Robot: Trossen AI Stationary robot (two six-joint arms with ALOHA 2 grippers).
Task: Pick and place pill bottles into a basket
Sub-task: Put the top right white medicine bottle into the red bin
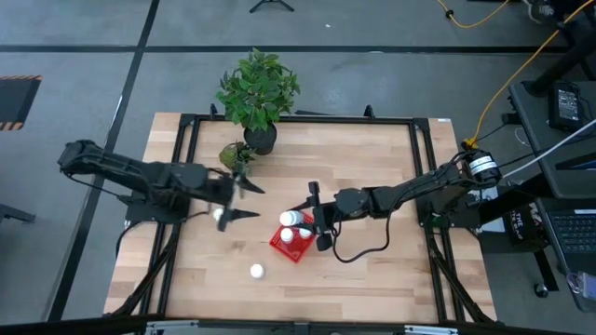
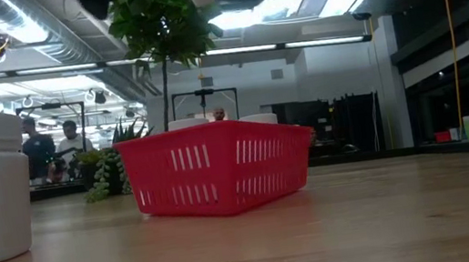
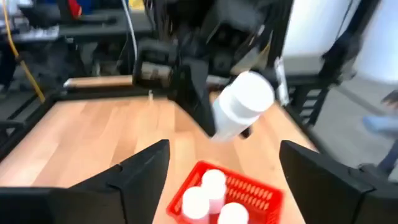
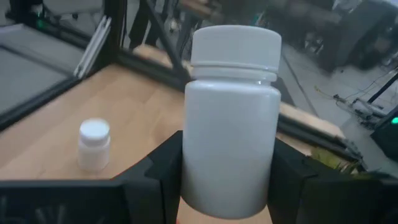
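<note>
My right gripper point(image 1: 315, 216) sits just right of the red basket point(image 1: 282, 244), clamped on a pill bottle point(image 4: 231, 118), so that side of it is blocked. My left gripper point(image 1: 244, 200), fingers spread, hangs left of the basket. A loose bottle point(image 1: 256, 271) stands on the near boards, another point(image 1: 220, 215) under my left fingers. The potted plant point(image 1: 258, 93) crowds the far edge. The right half of the table point(image 1: 391, 270) lies bare.

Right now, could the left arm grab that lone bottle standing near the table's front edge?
Probably yes. The left gripper is open and holds nothing, and bare wood surrounds the lone bottle; the basket sits off to one side.
</note>
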